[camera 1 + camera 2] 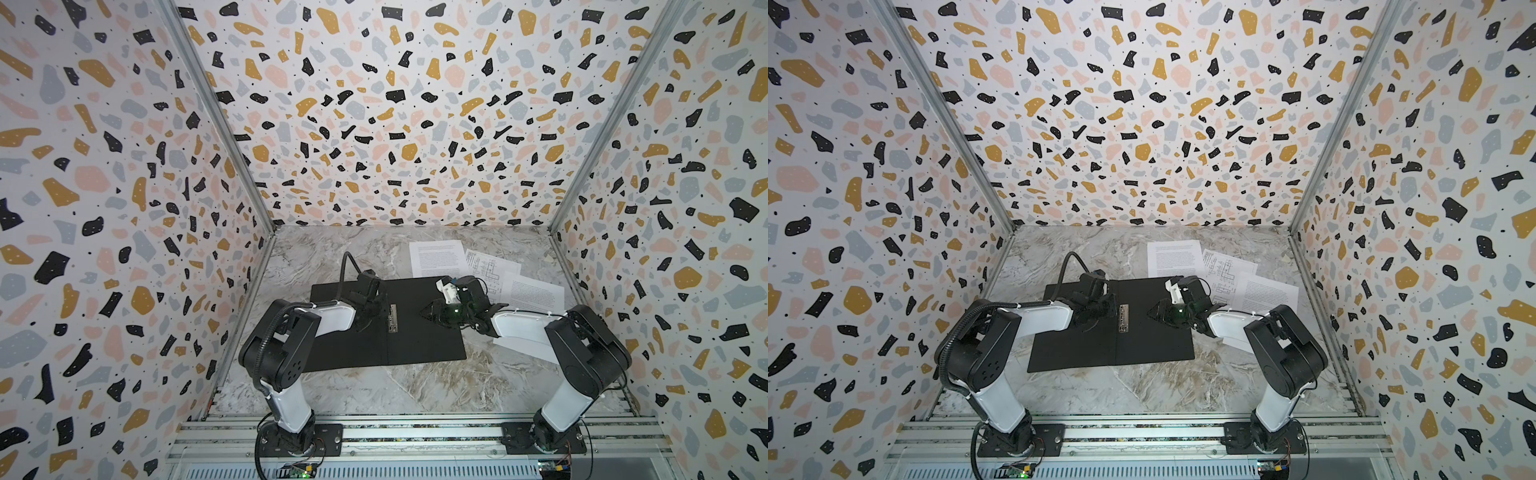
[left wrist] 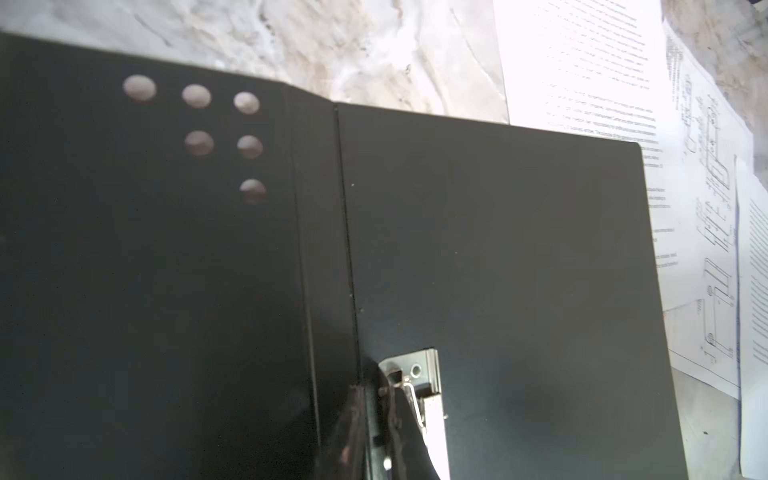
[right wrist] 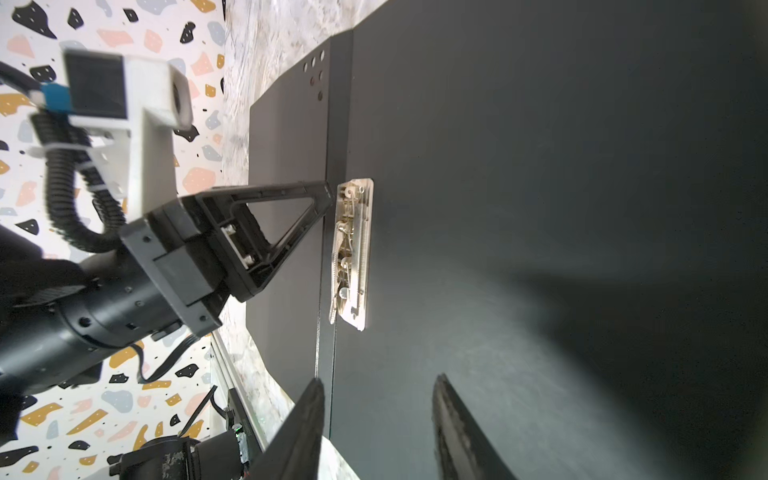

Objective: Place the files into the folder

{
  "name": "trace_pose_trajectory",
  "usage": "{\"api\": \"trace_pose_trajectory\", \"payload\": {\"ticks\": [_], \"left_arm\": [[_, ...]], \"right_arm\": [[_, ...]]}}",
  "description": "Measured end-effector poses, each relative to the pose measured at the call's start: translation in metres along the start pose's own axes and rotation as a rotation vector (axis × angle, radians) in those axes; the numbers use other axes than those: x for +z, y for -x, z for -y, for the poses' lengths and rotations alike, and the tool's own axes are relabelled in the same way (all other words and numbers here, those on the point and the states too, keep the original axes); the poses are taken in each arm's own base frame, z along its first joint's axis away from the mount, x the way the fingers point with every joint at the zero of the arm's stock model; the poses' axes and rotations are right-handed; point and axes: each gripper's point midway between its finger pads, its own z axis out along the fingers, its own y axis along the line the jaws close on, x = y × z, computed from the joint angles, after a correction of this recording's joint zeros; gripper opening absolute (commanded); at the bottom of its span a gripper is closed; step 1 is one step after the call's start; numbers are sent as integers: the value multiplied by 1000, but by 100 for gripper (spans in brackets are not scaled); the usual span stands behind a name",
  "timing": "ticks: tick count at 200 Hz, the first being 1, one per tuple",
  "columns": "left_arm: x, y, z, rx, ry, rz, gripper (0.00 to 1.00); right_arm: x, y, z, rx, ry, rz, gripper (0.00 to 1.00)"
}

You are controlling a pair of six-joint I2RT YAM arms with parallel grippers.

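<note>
The folder [image 1: 415, 345] [image 1: 1154, 345] lies open on the marble table with its black inside up and a metal clip [image 1: 392, 318] [image 3: 353, 249] by the spine. Three white files lie beyond its far right corner, off the folder: a text sheet [image 1: 436, 257], a drawing sheet [image 1: 490, 270] and another text sheet [image 1: 532, 293]. My left gripper [image 2: 374, 390] [image 3: 330, 193] is shut, its tips against the clip's far end [image 2: 419, 370]. My right gripper [image 3: 378, 378] [image 1: 424, 311] hovers open over the folder's right half, holding nothing.
Patterned walls close in the table on three sides. Aluminium rails [image 1: 415, 432] carry both arm bases at the front. Several round holes [image 2: 199, 99] pierce the folder's left flap. Bare marble [image 1: 415, 390] stretches between the folder and the rails.
</note>
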Motion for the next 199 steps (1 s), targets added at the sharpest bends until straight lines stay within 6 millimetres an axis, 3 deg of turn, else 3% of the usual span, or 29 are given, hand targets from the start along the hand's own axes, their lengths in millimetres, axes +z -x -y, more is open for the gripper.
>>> {"api": "trace_pose_trajectory", "payload": {"ticks": [58,166,199], "left_arm": [[4,-3,0,11,-6,-12,12],[10,-5,2,10,-26,-19,7],[11,-4,3,8,-29,-14,6]], "right_arm": [[24,-13,-2,11,-6,-54,37],[44,-18,-14,8,9,-85,34],[59,-28,-18,15,14,-124,25]]}}
